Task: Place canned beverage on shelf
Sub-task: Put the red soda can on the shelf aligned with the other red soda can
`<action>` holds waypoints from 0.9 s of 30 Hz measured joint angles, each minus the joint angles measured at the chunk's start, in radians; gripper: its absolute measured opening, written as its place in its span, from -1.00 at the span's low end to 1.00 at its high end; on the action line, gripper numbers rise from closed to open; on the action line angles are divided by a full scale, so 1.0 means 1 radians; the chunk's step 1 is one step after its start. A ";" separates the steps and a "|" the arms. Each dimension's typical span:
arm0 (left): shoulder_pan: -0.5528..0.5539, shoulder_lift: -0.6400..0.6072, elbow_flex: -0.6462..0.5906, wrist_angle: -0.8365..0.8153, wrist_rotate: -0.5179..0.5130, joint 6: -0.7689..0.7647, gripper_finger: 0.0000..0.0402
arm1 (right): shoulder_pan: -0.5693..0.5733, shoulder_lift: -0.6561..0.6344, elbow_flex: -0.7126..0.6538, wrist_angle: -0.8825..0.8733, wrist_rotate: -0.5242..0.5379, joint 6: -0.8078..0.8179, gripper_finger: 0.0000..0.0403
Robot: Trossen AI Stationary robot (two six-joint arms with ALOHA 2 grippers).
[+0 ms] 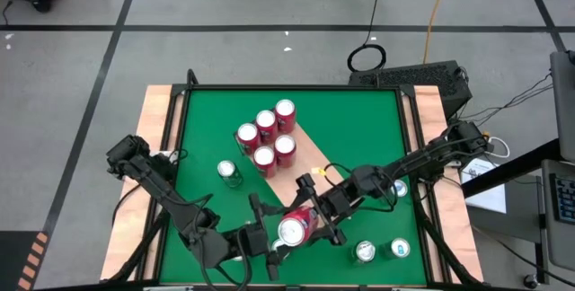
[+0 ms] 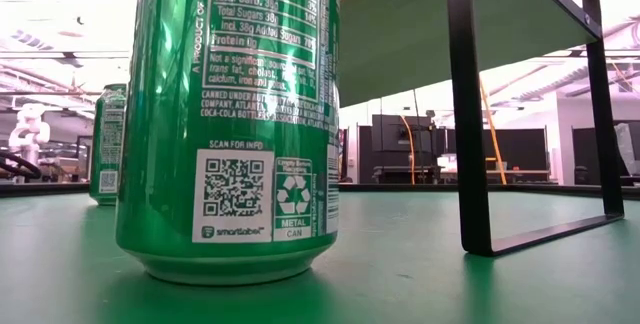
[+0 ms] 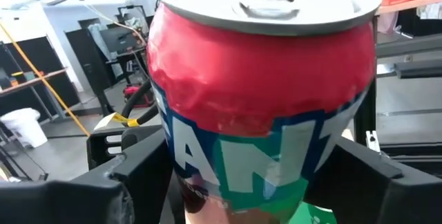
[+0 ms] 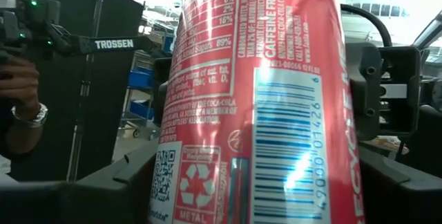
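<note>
A red can (image 1: 292, 228) hangs above the table's near middle, top up, between my two grippers. My left gripper (image 1: 274, 239) comes at it from the near left and my right gripper (image 1: 316, 221) from the right, each shut on it. The shelf (image 1: 305, 161), a light wood board on a black frame (image 2: 470, 114), stands at the table's middle. It carries several red cans (image 1: 266, 136) upright on its far end. Neither gripper shows in the low view. My left gripper has the red can's round wall (image 3: 173, 175) between its two fingers (image 3: 138, 175), below the can's top rim. The fingers come in level from the near left, one against each side. The can stands about upright, clear of the table. My right gripper pinches the red can's lower body (image 4: 166, 175) between its two fingers (image 4: 117, 182), one on each side. The fingers come from the table's right, slanting a little upward. The can sits nearly upright in the hold, lifted clear.
A green can (image 1: 230, 172) stands left of the shelf, and more green cans (image 1: 365, 251) stand near the front right corner. A big green can (image 2: 230, 114) fills the low view. A person's hand (image 4: 21, 92) shows beyond the table.
</note>
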 joint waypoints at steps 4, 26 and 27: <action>-0.009 0.000 0.000 0.001 -0.009 0.003 0.44 | -0.002 0.000 0.000 -0.010 0.018 -0.007 0.48; -0.032 0.008 -0.003 -0.139 -0.209 -0.134 0.42 | 0.041 -0.119 0.006 -0.492 0.447 0.045 0.88; -0.028 0.008 -0.003 -0.144 -0.207 -0.140 0.42 | 0.041 -0.130 0.006 -0.531 0.447 0.057 0.88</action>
